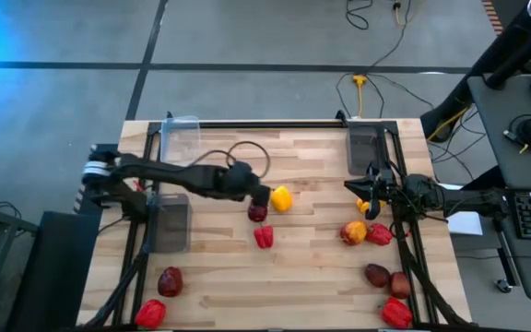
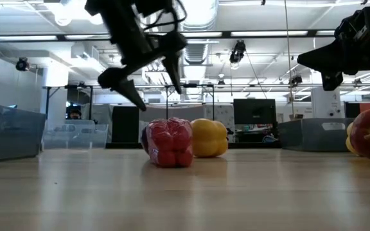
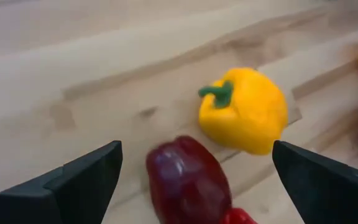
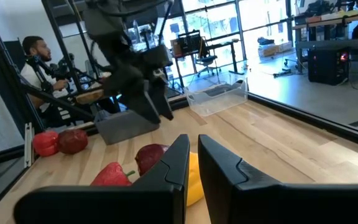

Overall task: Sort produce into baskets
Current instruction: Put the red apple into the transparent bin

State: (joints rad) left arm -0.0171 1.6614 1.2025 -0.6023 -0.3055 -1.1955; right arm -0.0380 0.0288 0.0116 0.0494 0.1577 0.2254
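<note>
My left gripper (image 1: 260, 197) is open over the middle of the table, above a dark maroon piece (image 3: 188, 180). Its fingers are still above the piece without touching it. A yellow pepper (image 3: 244, 109) lies just beyond the maroon piece, and a red pepper (image 1: 264, 237) lies nearer the front edge. In the low view the left gripper (image 2: 159, 96) hangs clear above the red pepper (image 2: 169, 142). My right gripper (image 1: 362, 191) is raised at the right side of the table, shut and empty, over a small yellow piece (image 1: 364, 207).
A clear bin (image 1: 181, 138) stands at the far left, a grey bin (image 1: 171, 223) at the left and a grey bin (image 1: 367, 148) at the far right. Loose produce lies at the right (image 1: 353, 232), front right (image 1: 396, 314) and front left (image 1: 170, 281). A person (image 4: 39, 53) sits beyond the table.
</note>
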